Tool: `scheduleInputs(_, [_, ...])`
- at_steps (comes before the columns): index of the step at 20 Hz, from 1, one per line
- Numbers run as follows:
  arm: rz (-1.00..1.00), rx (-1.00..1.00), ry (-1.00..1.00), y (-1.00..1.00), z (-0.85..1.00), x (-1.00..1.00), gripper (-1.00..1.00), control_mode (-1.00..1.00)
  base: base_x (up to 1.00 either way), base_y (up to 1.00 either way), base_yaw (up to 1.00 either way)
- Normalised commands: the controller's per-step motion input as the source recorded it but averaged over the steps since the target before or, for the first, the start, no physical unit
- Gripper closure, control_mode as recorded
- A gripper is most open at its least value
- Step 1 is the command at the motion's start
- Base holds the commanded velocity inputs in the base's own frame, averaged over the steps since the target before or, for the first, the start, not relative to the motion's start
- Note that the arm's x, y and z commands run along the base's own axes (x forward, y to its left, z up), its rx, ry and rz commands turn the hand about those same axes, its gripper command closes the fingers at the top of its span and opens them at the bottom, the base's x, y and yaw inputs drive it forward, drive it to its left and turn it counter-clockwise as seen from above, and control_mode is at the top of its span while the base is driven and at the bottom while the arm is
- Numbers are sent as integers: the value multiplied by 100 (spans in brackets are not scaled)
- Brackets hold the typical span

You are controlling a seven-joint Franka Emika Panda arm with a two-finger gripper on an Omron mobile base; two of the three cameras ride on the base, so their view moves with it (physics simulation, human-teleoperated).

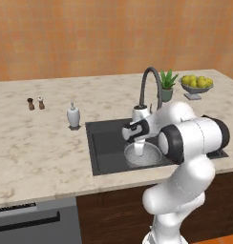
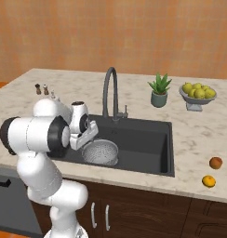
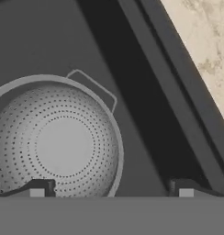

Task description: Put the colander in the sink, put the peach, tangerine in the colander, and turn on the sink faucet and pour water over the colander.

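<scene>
A: Right base view adds a peach and tangerine on the marble counter, right of the sink.

B: Surroundings?

A: Orange wall; the colander sits on the sink floor.

B: Pincer?

A: The gripper is spread wide, holding nothing, one finger above the colander's rim.

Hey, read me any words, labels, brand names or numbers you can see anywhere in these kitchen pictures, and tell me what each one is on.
There is no readable text in any view.
The soap bottle has a plain white body with no label.
The colander, the sink and the sink faucet carry no brand marks or numbers.
The two small shakers are too small to show any marking.
</scene>
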Motion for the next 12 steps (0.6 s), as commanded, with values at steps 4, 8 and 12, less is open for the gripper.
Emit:
scheduleInputs(4, [25, -4, 0, 30, 90, -43, -100, -100, 0, 0, 0])
scheduleInputs(8, [47, -6, 2, 4, 79, -63, -100, -100, 0, 0, 0])
scheduleInputs(12, [56, -15, 2, -24, 32, -77, -100, -100, 0, 0, 0])
